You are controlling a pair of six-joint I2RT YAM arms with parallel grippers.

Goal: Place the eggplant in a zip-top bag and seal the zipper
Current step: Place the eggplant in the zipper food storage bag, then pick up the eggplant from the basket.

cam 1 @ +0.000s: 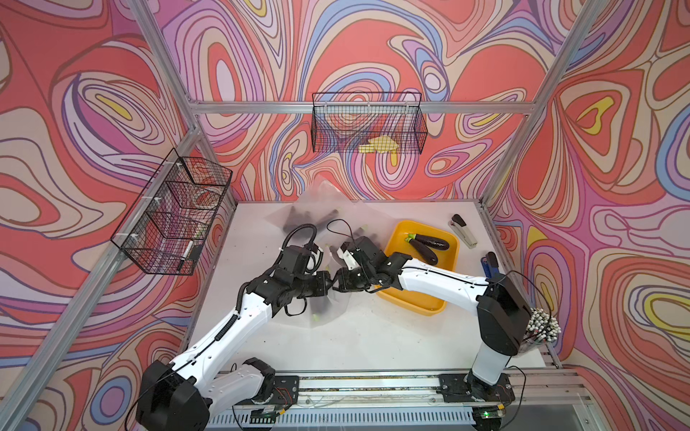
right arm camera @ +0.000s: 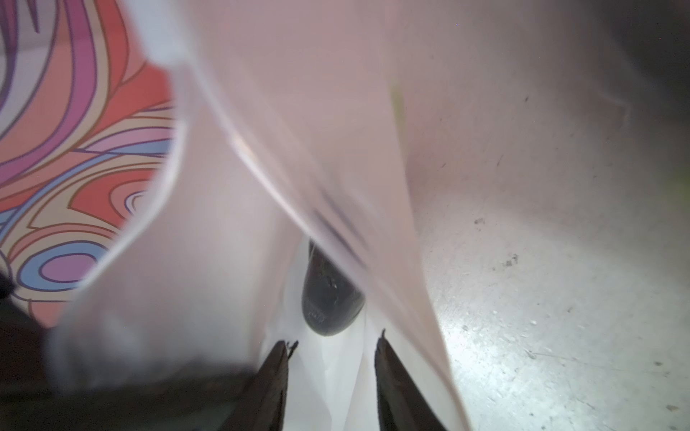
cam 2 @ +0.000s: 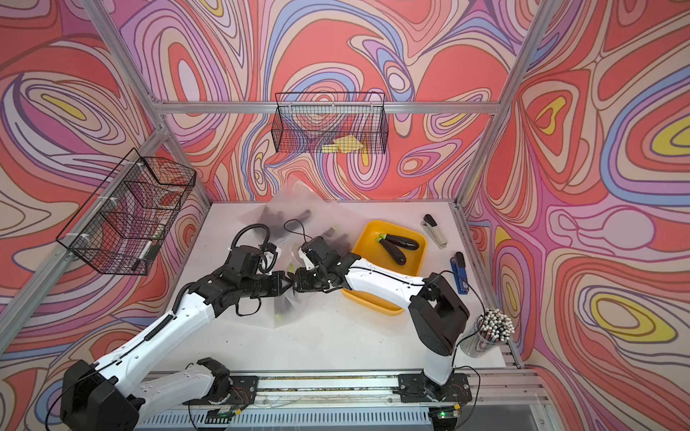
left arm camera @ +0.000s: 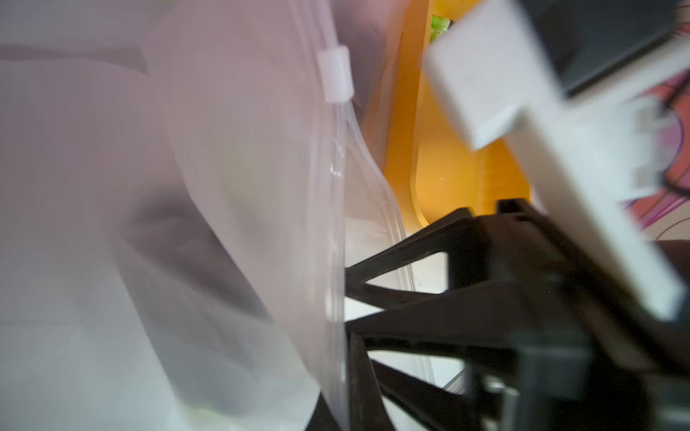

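In both top views the left gripper (cam 1: 328, 285) and right gripper (cam 1: 337, 284) meet tip to tip just beside the yellow tray (cam 1: 418, 303), on the tray's side toward the left arm. The frosted zip-top bag (cam 1: 332, 311) hangs under them above the white table (cam 1: 373, 336). A dark eggplant (cam 1: 320, 306) with a green end shows dimly through the film, so it sits inside the bag, near the tray but outside it. Two more eggplants (cam 1: 429, 243) lie in the tray itself. The same meeting of the tips (cam 2: 293, 284) beside the tray (cam 2: 373, 303) appears from the neighbouring eye. In the left wrist view the bag's zipper track runs from a white slider (left arm camera: 336, 72) down to the left gripper's own dark finger (left arm camera: 360, 380). That gripper is closed tight, pinching the bag's zipper edge. The eggplant is a grey smear (left arm camera: 194, 242) behind the film, and the tray's wall (left arm camera: 448, 179) stands close behind the bag. The right gripper's black fingers (left arm camera: 403, 255) reach in to the same edge. In the right wrist view its two fingertips (right arm camera: 278, 369) stand clearly apart, with loose film between them and no grip on it. The eggplant's rounded dark end (right arm camera: 328, 298) lies just beyond them inside the bag.
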